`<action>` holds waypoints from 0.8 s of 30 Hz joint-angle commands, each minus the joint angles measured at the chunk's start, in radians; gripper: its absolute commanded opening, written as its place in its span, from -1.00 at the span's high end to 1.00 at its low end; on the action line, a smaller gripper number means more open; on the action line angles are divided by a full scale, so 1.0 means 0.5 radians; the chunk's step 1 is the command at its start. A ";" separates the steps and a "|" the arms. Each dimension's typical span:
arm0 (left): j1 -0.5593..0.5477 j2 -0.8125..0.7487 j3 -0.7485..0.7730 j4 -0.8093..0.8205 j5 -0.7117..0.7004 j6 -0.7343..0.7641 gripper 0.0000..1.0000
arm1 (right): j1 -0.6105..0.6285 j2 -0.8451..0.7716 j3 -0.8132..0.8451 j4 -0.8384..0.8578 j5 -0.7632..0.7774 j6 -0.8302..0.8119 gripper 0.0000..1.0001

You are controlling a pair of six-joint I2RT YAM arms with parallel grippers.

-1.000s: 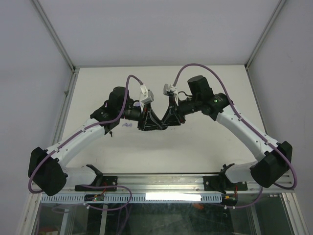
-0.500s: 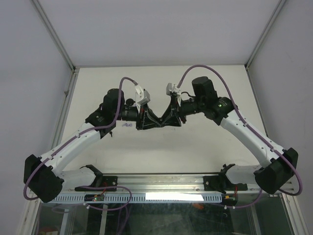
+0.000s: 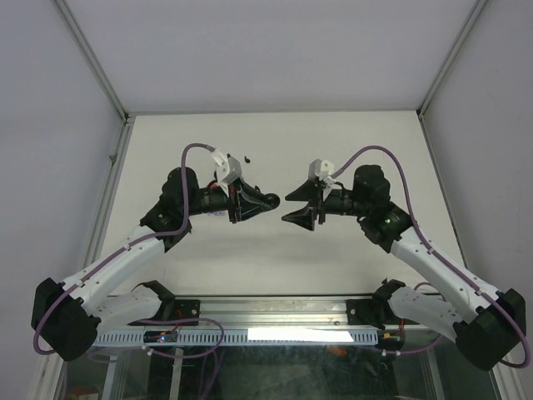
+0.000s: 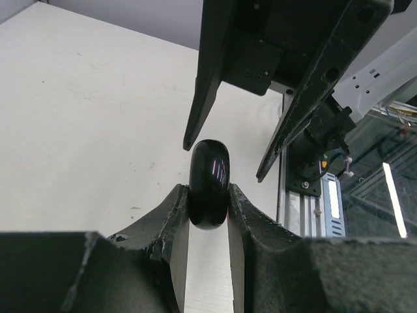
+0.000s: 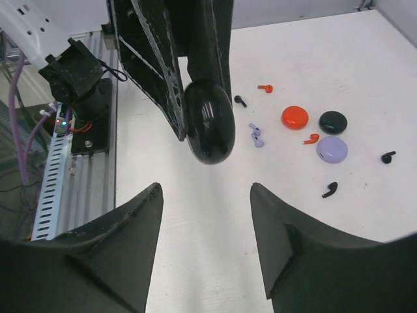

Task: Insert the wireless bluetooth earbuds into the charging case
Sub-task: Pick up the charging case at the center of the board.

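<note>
Your left gripper pinches the closed black case, held aloft probably so its lid can be reached; your right gripper faces it, parted and empty.

Overhead looks down; opposed wrist views share black case

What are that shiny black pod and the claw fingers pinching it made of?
The black charging case looks like hard glossy plastic: streaks of light reflect off its smooth, rounded shell. The left gripper pinching it has fingers that look matte and grainy, with rough edges. They are probably a moulded or printed plastic, though the look alone cannot settle that.
</note>
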 commanded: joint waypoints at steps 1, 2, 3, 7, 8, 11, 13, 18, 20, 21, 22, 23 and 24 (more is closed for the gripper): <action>-0.012 -0.075 -0.056 0.388 0.007 -0.105 1.00 | -0.003 -0.097 -0.163 0.714 0.086 0.293 -0.20; -0.013 -0.076 -0.071 0.423 0.014 -0.119 1.00 | -0.004 -0.098 -0.185 0.768 0.066 0.325 -0.20; -0.013 -0.072 -0.079 0.459 0.023 -0.134 1.00 | -0.004 -0.092 -0.204 0.814 0.039 0.359 -0.20; -0.012 -0.058 -0.105 0.554 0.069 -0.168 1.00 | -0.002 -0.028 -0.206 0.900 -0.035 0.479 -0.20; -0.013 -0.056 -0.111 0.581 0.093 -0.173 1.00 | -0.004 -0.009 -0.203 0.928 -0.043 0.520 -0.18; -0.013 -0.051 -0.129 0.626 0.117 -0.195 1.00 | -0.017 0.031 -0.216 1.061 -0.145 0.619 -0.13; -0.012 -0.052 -0.135 0.643 0.118 -0.201 1.00 | -0.019 0.053 -0.223 1.139 -0.205 0.670 -0.12; -0.013 -0.048 -0.125 0.675 0.145 -0.211 1.00 | -0.018 0.103 -0.245 1.299 -0.262 0.762 -0.05; -0.013 -0.042 -0.119 0.686 0.156 -0.216 1.00 | -0.017 0.110 -0.250 1.338 -0.265 0.786 0.00; -0.012 -0.041 -0.119 0.697 0.164 -0.224 1.00 | -0.017 0.115 -0.250 1.353 -0.268 0.795 0.04; -0.012 -0.039 -0.122 0.711 0.176 -0.232 1.00 | -0.019 0.122 -0.251 1.371 -0.273 0.806 0.07; -0.011 -0.036 -0.121 0.718 0.184 -0.236 1.00 | -0.018 0.124 -0.260 1.392 -0.270 0.815 0.12; -0.011 -0.033 -0.120 0.725 0.192 -0.237 1.00 | -0.018 0.126 -0.267 1.416 -0.264 0.825 0.15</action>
